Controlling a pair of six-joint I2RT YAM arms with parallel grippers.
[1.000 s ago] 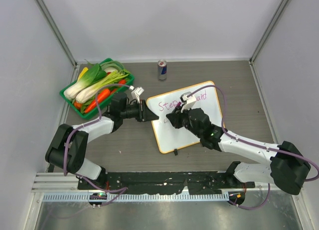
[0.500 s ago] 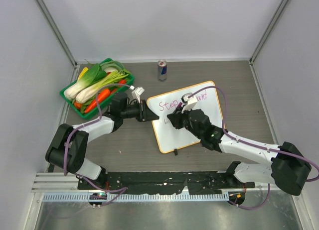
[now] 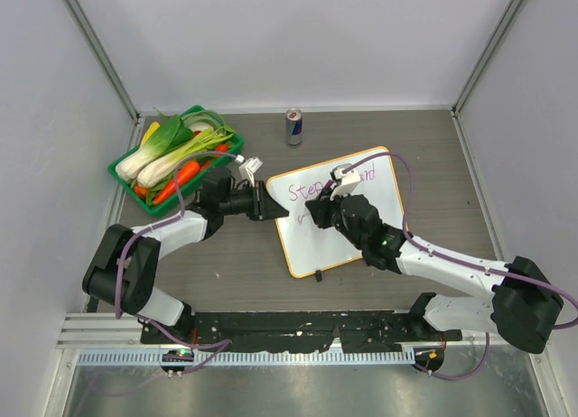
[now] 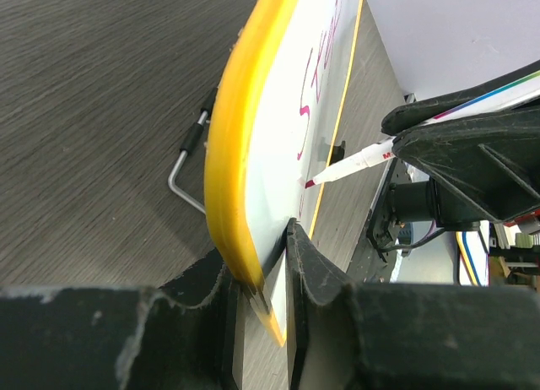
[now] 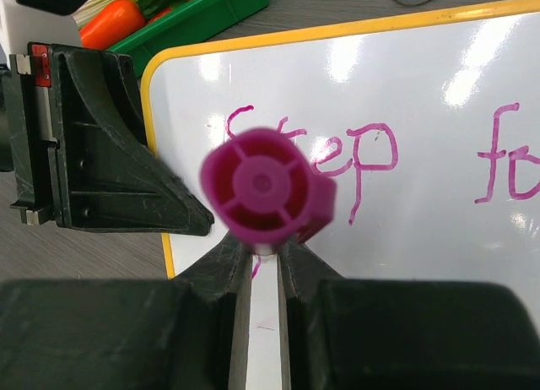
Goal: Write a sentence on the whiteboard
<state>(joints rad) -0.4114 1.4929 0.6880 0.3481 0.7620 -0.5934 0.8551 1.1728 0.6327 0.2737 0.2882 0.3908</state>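
Skewed whiteboard (image 3: pixel 310 250) propped up at a tilt at table centre, right of green vegetable tray (image 3: pixel 133 191), nearer than can (image 3: pixel 293 126). At board's yellow left rim, left gripper (image 4: pixel 272 276) pinching edge, fingers closed on it. To right, right gripper (image 5: pixel 263 259) clamping magenta marker (image 4: pixel 359 159), tip meeting board surface below "Step". Pink sentence (image 5: pixel 337 154) showing "Step for…" along far edge.
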